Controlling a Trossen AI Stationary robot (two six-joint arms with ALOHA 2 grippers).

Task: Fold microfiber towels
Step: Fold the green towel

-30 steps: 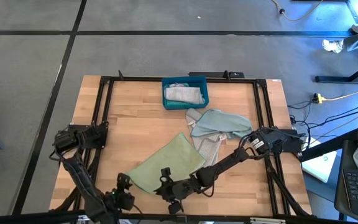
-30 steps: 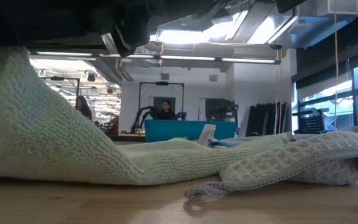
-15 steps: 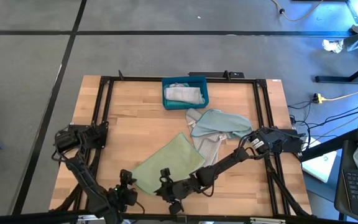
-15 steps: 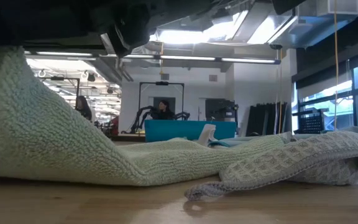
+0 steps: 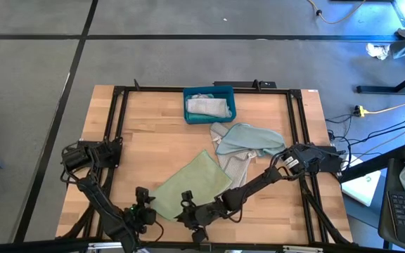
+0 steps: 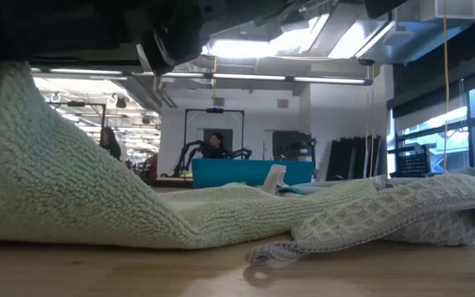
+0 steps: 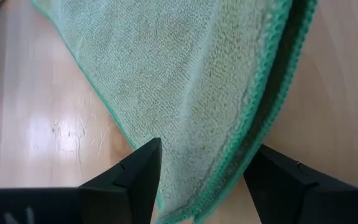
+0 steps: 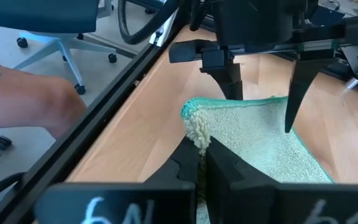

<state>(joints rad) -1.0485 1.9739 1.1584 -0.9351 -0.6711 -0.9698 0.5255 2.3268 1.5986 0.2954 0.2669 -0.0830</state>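
Observation:
A pale green microfiber towel (image 5: 188,184) lies spread near the table's front edge. My right gripper (image 5: 187,209) is shut on the towel's near corner. My left gripper (image 5: 145,207) stands open at the towel's left corner (image 7: 204,186), one finger (image 7: 135,180) on each side of it. In the right wrist view the left gripper's two fingers (image 8: 232,81) point down over the towel's stitched edge. A pale blue towel (image 5: 248,139) and a grey waffle towel (image 5: 236,165) lie bunched at the centre right. A folded grey towel (image 5: 208,107) sits in the bin. My right gripper pinches a bunched bit of the green towel's edge (image 8: 195,127) at its near corner between its two fingers. The fingers come slanting down from the table's right. That corner is raised; the remainder of the towel lies on the table. Whether my left gripper touches the towel, I cannot tell.
A teal-blue bin (image 5: 209,104) stands at the table's far middle. A black frame (image 5: 118,126) runs round the tabletop. In the right wrist view a person's leg (image 8: 23,99) and an office chair (image 8: 55,12) show beyond the table's edge.
My left gripper has sunk and gone toward the green towel's left corner, its fingers staying apart. The towel and my right gripper have kept still.

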